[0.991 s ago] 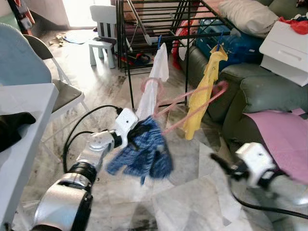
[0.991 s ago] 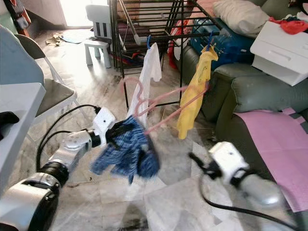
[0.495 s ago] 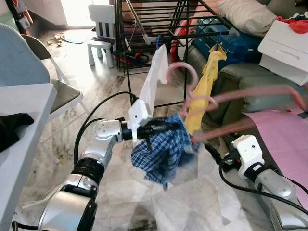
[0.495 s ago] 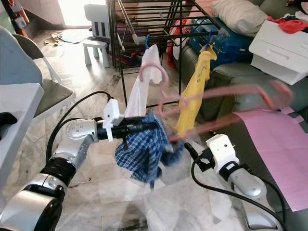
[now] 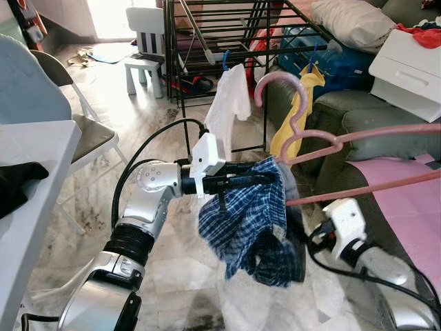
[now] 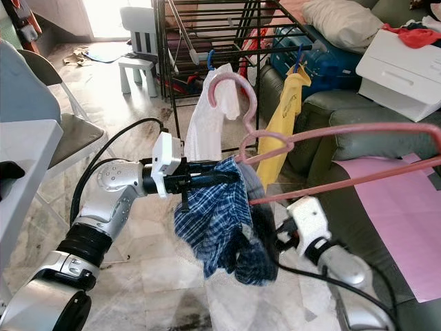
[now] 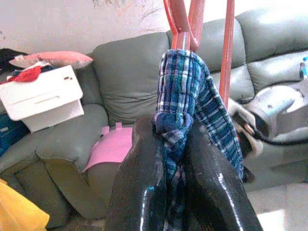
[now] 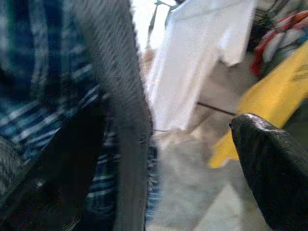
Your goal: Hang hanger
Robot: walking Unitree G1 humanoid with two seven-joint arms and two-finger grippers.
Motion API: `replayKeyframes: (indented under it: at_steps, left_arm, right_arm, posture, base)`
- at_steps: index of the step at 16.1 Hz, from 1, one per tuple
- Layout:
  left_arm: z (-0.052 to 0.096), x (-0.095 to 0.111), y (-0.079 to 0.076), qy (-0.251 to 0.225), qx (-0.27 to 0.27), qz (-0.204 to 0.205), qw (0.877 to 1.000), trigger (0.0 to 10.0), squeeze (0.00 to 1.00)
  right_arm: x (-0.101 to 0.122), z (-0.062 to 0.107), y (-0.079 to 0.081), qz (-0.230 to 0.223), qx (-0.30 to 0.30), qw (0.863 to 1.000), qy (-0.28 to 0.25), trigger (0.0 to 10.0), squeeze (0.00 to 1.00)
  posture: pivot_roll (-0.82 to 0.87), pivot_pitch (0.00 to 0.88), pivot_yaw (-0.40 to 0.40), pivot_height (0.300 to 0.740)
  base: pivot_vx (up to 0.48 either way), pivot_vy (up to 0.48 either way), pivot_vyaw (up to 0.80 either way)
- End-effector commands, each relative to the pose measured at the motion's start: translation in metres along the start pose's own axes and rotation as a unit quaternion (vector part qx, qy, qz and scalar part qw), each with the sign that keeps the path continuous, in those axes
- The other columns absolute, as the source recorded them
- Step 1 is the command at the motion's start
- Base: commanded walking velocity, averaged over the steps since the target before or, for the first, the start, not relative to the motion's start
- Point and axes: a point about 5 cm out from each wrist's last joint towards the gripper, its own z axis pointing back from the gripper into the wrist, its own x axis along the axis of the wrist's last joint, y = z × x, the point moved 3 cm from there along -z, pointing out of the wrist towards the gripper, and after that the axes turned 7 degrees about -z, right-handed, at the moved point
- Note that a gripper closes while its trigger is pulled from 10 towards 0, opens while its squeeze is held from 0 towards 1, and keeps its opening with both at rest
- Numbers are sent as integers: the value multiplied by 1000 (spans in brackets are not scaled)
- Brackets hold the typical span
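Left hand (image 5: 265, 178) pinches plaid garment (image 5: 251, 227) draped on pink hanger (image 5: 358, 138)

pink hanger (image 5: 358, 138) cut off at edge

probably home living room — sofa (image 5: 386, 124), drying rack (image 5: 227, 27)

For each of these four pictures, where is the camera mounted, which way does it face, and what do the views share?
Left eye, head: looks down at the left gripper holding blue checked shorts on a pink hanger before the drying rack.
Right eye, head: same scene, shifted sideways.
Left wrist: along its fingers clamping the shorts, toward the grey sofa.
Right wrist: past its fingers toward a white shirt.
Shared: the shorts.
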Motion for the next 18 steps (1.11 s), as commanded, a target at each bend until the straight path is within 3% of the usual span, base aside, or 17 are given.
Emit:
replayKeyframes:
  at_steps: [1, 3, 4, 5, 6, 7, 8, 9, 11, 14, 16, 18]
  left_arm:
    - [-7, 16, 1, -21, -13, -18, 1000, 0, 0]
    - [-8, 17, 1, -23, -15, -18, 999, 0, 0]
    - [-11, 23, 1, -34, -15, -18, 999, 0, 0]
    - [-12, 27, 2, -42, -12, -17, 999, 0, 0]
    - [-13, 36, 7, -57, -1, -15, 998, 0, 0]
    - [-12, 40, 10, -62, 5, -15, 998, 0, 0]
    - [-8, 48, 19, -68, 25, -18, 997, 0, 0]
    - [-7, 49, 21, -68, 29, -19, 997, 0, 0]
    - [2, 55, 36, -70, 63, -21, 995, 0, 0]
    - [15, 37, 40, -23, 83, -25, 996, 0, 0]
    - [30, 0, 28, 45, 78, -15, 996, 0, 0]
    - [44, -33, 12, 96, 66, 19, 993, 0, 0]
  right_arm:
    - [-3, 1, 7, -26, 26, 999, 5, 10000, 235]
    - [-4, 2, 8, -32, 29, 999, 7, 10000, 235]
    - [-15, 1, 4, -52, 12, 998, 31, 10000, 0]
    - [-25, 1, 0, -62, -4, 997, 52, 9882, 0]
    - [-42, 6, -2, -79, -16, 993, 85, 5412, 0]
    - [-48, 9, -3, -87, -23, 991, 96, 4392, 0]
    - [-67, 23, -15, -108, -69, 983, 128, 0, 0]
    - [-70, 26, -17, -113, -78, 981, 133, 0, 0]
    - [-84, 52, -33, -141, -136, 969, 148, 0, 0]
    - [-78, 80, -50, -159, -180, 962, 127, 0, 0]
    - [-45, 96, -82, -148, -246, 956, 57, 0, 0]
    - [-1, 108, -121, -131, -329, 935, -16, 0, 0]
  posture:
    - [84, 0, -50, 740]
    - [84, 0, -50, 740]
    - [85, 0, -53, 740]
    - [88, 0, -54, 740]
    - [93, 0, -61, 740]
    - [93, 0, -61, 740]
    - [96, 0, -66, 740]
    - [96, 0, -66, 740]
    - [97, 0, -69, 740]
    - [82, 0, -63, 740]
    - [63, 0, -53, 740]
    - [52, 0, -47, 740]
  base:
    - [0, 0, 0]
    - [0, 0, 0]
    - [0, 0, 0]
    - [0, 0, 0]
    - [0, 0, 0]
    - [0, 0, 0]
    - [0, 0, 0]
    - [0, 0, 0]
    - [0, 0, 0]
    - [0, 0, 0]
    - [0, 0, 0]
    - [0, 0, 0]
